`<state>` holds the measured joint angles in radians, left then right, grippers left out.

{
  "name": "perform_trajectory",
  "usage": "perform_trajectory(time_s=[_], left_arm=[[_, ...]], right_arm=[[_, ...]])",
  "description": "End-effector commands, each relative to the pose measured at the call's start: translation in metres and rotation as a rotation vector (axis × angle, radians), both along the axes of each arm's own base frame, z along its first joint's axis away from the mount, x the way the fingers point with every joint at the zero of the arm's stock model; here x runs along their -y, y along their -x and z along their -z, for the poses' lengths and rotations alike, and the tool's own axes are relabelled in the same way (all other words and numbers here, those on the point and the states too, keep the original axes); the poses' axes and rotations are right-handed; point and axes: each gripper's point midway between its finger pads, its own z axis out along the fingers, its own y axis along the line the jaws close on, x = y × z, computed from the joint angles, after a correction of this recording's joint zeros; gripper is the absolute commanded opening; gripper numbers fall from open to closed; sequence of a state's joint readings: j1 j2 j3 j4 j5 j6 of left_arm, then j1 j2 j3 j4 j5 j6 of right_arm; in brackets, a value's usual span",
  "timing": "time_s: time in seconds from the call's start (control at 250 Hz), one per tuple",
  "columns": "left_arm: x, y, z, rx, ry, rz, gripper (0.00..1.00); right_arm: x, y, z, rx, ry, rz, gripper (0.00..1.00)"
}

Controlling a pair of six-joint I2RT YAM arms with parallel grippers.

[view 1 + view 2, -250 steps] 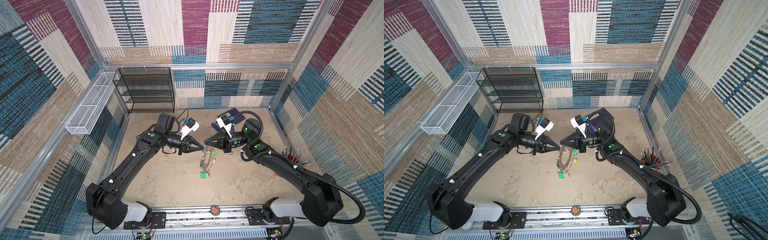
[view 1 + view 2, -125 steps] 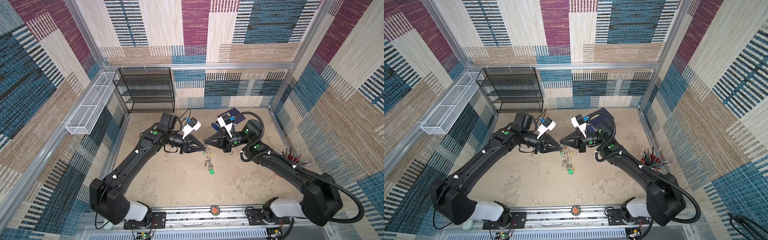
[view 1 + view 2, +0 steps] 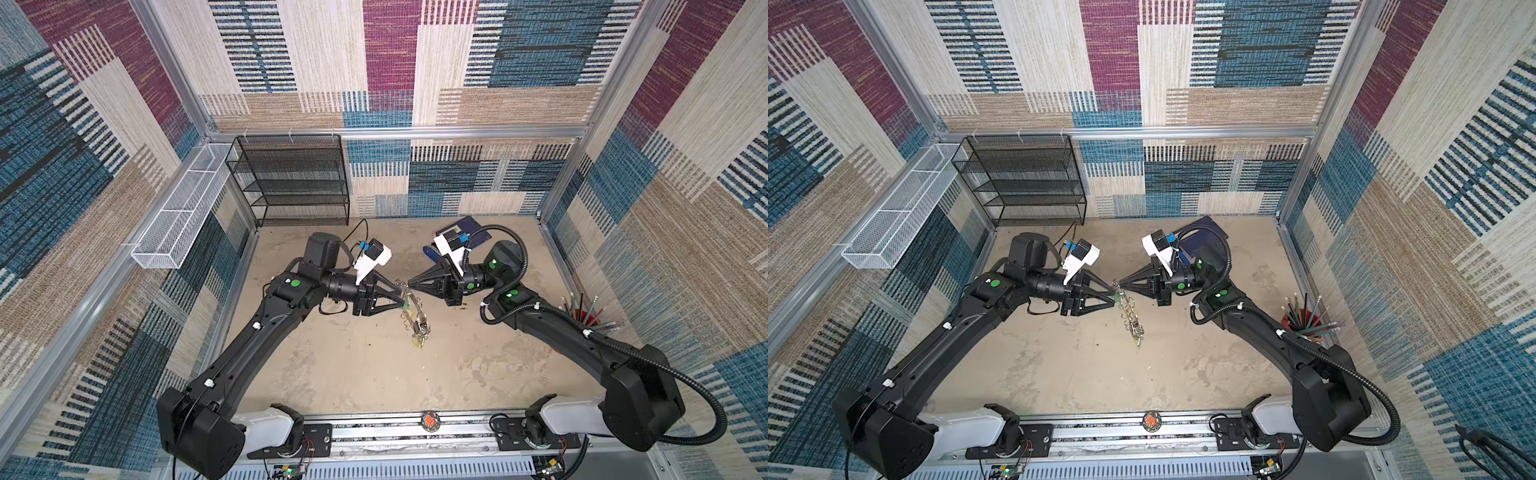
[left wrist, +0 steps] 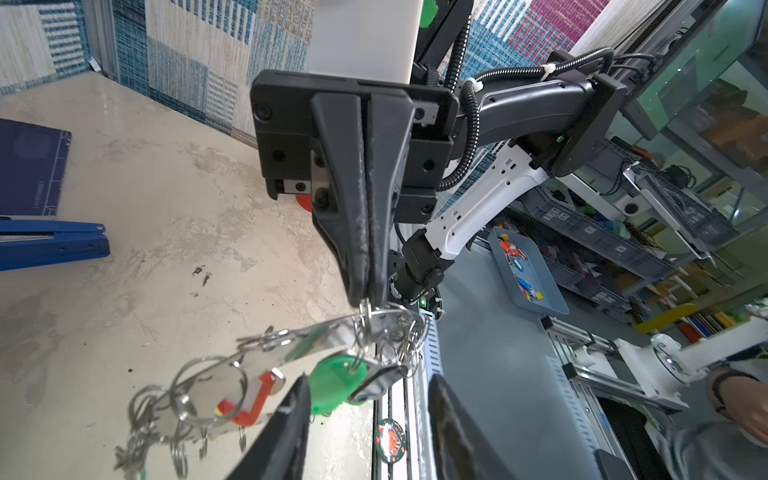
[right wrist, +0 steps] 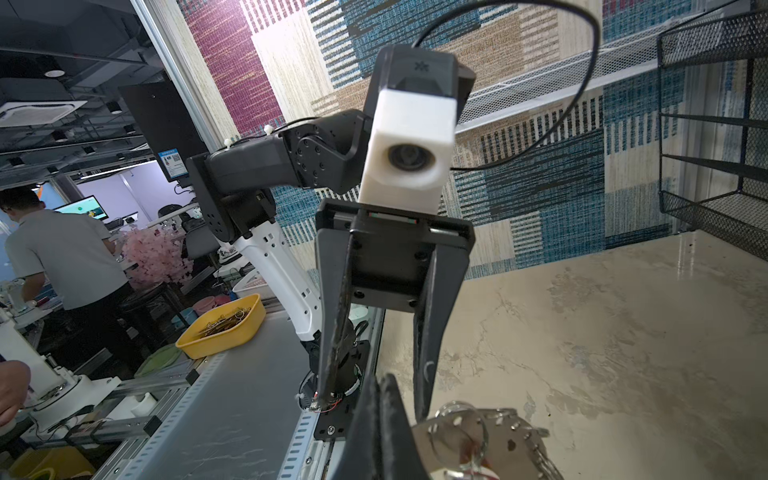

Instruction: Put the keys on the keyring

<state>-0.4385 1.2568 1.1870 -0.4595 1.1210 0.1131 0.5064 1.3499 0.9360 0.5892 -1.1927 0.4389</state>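
keyring (image 3: 415,318) hangs in the air above the table (image 3: 353,374), between the two arms and tilted down toward the table. right pincer (image 4: 366,297) is pressed together on one of the small split rings at the upper edge, so it carries the whole bunch. left pincer (image 3: 402,296) stands spread just beside it, gripping nothing. in the left wrist view a key with a green tag (image 4: 338,380) dangles between its fingers (image 4: 291,415), seemingly hooked to the bunch by its own little ring. whether both keys are on cannot be told. threading looks like the step in hand. next the left arm likely needs to confirm the key is seated, or fetch another, while the right holds steady.
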Motion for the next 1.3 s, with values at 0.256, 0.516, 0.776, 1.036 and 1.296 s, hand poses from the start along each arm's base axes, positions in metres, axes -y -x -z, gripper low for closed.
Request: perform_trajectory(time_s=[0.256,0.516,0.776,1.036,1.296], left_arm=[[0.009,-0.017,-0.014,0.04,0.106,-0.093,0.5],[0.015,-0.013,-0.015,0.028,0.129,-0.06,0.45],[0.017,-0.012,-0.011,0.018,0.117,-0.05,0.28],[0.017,-0.012,-0.011,0.018,0.098,-0.048,0.0],[0.012,-0.011,-0.01,0.102,-0.014,-0.024,0.0]], right_arm=[[0.0,-0.001,-0.01,0.03,-0.031,0.018,0.0],[0.0,-0.002,-0.008,0.027,-0.028,0.02,0.0],[0.0,-0.002,-0.01,0.031,-0.033,0.02,0.0],[-0.001,-0.003,-0.01,0.031,-0.033,0.026,0.0],[0.005,-0.007,-0.013,0.033,-0.009,0.066,0.26]])
